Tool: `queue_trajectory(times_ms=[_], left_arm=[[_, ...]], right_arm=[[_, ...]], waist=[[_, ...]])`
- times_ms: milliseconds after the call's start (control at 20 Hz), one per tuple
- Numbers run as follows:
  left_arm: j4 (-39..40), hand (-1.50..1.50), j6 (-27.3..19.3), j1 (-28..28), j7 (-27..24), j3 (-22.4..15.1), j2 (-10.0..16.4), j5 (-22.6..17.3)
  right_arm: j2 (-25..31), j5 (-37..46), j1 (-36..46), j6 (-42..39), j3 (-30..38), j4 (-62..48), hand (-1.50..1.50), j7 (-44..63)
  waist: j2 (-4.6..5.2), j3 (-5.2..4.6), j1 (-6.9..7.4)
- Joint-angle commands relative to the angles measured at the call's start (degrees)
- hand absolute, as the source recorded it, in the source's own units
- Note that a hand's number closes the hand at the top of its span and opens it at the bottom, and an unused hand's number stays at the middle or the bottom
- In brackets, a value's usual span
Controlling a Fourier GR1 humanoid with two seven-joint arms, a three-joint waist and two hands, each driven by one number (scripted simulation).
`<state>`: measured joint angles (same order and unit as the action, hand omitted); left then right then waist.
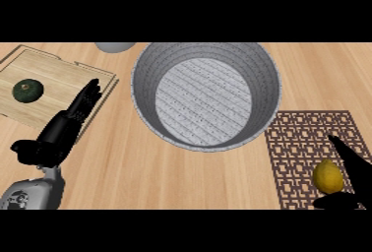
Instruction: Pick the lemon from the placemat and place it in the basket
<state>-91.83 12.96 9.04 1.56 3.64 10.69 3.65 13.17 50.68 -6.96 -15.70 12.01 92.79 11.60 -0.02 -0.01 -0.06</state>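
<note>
Head view: lemon on brown lattice placemat, lower right. Right robot hand spread beside it, fingers straight along its flank, thumb below, not closed. Left robot hand flat, fingers straight, beside wooden tray. Risk: smooth oval lemon may roll out of partial pinch, or clip tall woven grey basket rim. Surface pale wood grain.

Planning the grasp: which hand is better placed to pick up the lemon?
The right hand. It sits beside the lemon on the placemat, while the left hand hangs beyond the basket, over the wooden board.
</note>
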Motion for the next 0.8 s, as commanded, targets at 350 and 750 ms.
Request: queue_trajectory(times_ms=[350, 750], left_arm=[[-2.8, 0.0, 0.53, 2.99, 5.54, 1.06, -0.05, -0.98], [1.13, 0.0, 0.09, 2.38, 0.72, -0.06, -1.23, 0.95]], right_arm=[[-0.03, 3.12, 1.53, -1.35, -3.66, -2.68, 1.5, -0.74], [-0.96, 13.34, -0.72, 1.45, -20.49, 1.97, 1.5, -10.18]], waist=[[-0.02, 0.02, 0.06], [-0.07, -0.06, 0.63]])
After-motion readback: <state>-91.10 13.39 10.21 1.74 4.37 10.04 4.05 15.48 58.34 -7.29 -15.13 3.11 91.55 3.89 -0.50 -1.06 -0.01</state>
